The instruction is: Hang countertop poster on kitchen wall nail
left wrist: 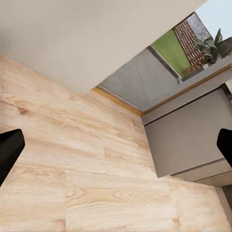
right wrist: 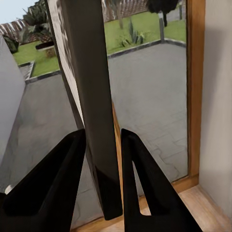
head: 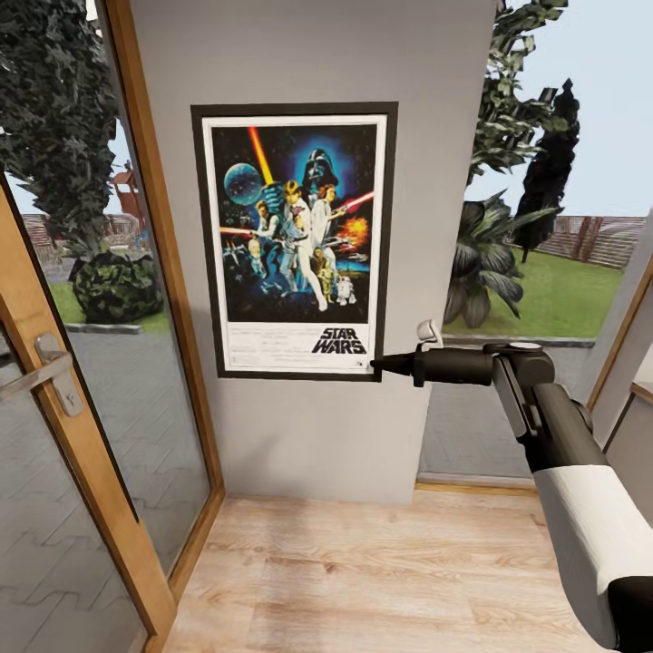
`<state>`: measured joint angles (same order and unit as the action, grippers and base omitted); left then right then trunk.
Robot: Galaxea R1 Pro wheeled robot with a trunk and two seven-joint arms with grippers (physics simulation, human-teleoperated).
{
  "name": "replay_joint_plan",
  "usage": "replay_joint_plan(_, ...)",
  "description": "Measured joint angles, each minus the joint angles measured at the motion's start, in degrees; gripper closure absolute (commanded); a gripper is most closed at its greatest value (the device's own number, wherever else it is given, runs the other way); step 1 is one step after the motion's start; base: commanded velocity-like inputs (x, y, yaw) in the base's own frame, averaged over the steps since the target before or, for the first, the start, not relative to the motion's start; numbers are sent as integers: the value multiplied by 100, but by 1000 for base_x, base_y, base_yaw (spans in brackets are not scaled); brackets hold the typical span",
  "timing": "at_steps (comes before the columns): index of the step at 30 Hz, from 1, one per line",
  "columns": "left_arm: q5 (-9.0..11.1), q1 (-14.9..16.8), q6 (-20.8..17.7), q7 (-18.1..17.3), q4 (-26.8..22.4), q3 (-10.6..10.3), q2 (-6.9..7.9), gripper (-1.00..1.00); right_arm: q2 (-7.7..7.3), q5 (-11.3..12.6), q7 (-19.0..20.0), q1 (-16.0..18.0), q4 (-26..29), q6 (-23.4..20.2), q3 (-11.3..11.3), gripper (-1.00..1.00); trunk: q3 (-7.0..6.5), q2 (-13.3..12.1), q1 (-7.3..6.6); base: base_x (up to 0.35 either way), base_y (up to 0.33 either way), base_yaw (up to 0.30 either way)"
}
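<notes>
1. Nearest the head camera, the right arm reaches in from the lower right, white at the forearm and dark at the wrist, over a pale wooden floor.
2. The right gripper meets the poster at its lower right corner. In the right wrist view its jaws are closed on the poster's thin dark edge, one black finger on each side.
3. The left gripper points down at the floor with its jaws wide apart and nothing between them; only the two black fingertips show at the frame's sides.
4. The poster is held upright in front of a plain grey wall panel, between a wood-framed glass door and a window.
5. No nail can be made out; the poster covers that part of the wall.
6. Beyond the glass lie grey paving, a lawn and dark shrubs.
</notes>
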<state>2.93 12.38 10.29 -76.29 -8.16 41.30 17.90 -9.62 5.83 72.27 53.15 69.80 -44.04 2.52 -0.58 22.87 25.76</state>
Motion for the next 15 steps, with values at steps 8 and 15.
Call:
replay_joint_plan(8, 1, 0, 0, -4, 0, 0, 0, -100, 0, 4, -8, 2, 21, -2, -5, 100, 0, 0, 0, 0, 0, 0)
replay_joint_plan(15, 2, 0, 0, -4, 0, -3, 8, -100, 0, 26, -10, 57, 38, 8, -7, 100, 0, 0, 0, 0, 0, 0)
